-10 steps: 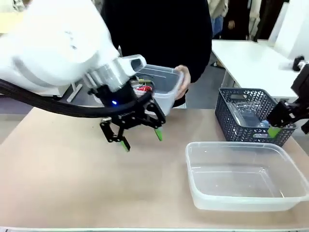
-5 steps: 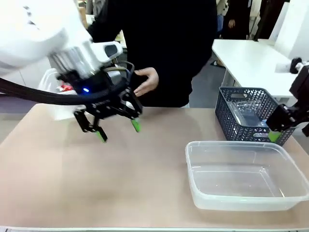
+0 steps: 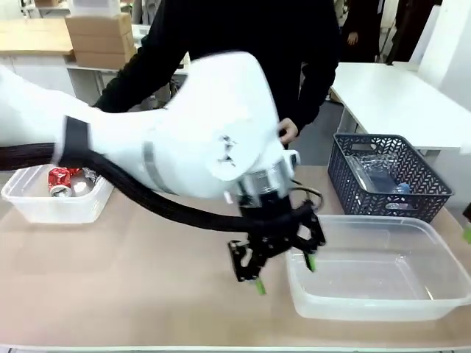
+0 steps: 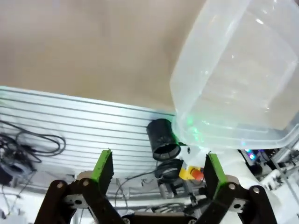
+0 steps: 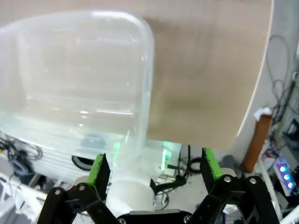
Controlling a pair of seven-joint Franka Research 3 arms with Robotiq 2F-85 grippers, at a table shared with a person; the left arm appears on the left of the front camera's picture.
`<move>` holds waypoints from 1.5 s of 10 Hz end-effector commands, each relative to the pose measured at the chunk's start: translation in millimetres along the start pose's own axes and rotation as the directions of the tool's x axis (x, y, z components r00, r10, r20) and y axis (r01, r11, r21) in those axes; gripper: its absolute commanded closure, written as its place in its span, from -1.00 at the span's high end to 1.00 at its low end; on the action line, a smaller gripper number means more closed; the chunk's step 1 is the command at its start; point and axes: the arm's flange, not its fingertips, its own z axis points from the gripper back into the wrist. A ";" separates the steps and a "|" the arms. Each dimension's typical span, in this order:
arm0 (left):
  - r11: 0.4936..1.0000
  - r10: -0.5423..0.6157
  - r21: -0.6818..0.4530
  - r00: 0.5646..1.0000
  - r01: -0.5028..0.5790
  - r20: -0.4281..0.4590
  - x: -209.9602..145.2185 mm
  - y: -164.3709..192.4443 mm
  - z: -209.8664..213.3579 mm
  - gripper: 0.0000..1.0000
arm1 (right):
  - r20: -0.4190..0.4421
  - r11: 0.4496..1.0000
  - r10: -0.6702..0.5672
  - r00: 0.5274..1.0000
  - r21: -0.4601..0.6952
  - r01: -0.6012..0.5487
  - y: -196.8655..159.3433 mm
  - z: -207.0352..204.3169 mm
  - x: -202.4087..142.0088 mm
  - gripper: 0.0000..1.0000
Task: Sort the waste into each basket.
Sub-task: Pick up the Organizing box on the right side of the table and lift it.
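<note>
**Sorting progress**
- Left tub (image 3: 51, 209), clear, at the table's (image 3: 132, 279) far left corner: holds a crushed red can (image 3: 62, 179) and a silver can (image 3: 82, 184). Cans judged sorted.
- Right tub (image 3: 368, 307), clear, near right: nothing inside it.
- Dark grey mesh basket (image 3: 346, 173), just behind the right tub: clear plastic bottles (image 3: 377, 175) lie in it. Bottles judged not yet sorted, so roughly half the task is left.

**Left arm**
- Reaches across the middle, wrist pointing down.
- Left gripper (image 3: 285, 276) hangs low at the right tub's near left corner.
- Fingers spread wide, nothing between them. The left wrist view confirms this, with the tub (image 4: 233, 70) ahead.

**Right arm**
- Right gripper (image 5: 154, 163) has its fingers spread and carries nothing. It looks down on the same tub's (image 5: 79, 60) corner and the table edge.

**Person** (image 3: 243, 29)
- Stands at the far side
</note>
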 end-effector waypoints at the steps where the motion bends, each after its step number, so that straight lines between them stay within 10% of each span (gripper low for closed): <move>1: 0.998 0.025 0.057 0.998 -0.028 0.062 19.5 -20.6 -1.7 1.00 | -0.030 1.000 -0.023 0.999 -0.010 0.023 11.1 -48.8 7.5 1.00; 3: 1.000 0.000 0.000 1.000 0.000 0.000 0.0 0.0 0.0 1.00 | 0.000 1.000 0.000 1.000 0.000 0.000 0.0 0.0 0.0 1.00; 9: 0.992 -0.002 0.122 0.972 -0.027 0.233 20.6 -41.3 -33.9 1.00 | -0.167 0.999 -0.016 0.986 -0.047 0.008 34.0 -64.2 53.2 1.00; 15: 0.990 -0.063 0.141 0.967 0.029 0.246 39.0 -47.8 -58.1 1.00 | -0.220 0.994 -0.102 0.970 -0.054 0.092 29.2 -88.7 44.8 1.00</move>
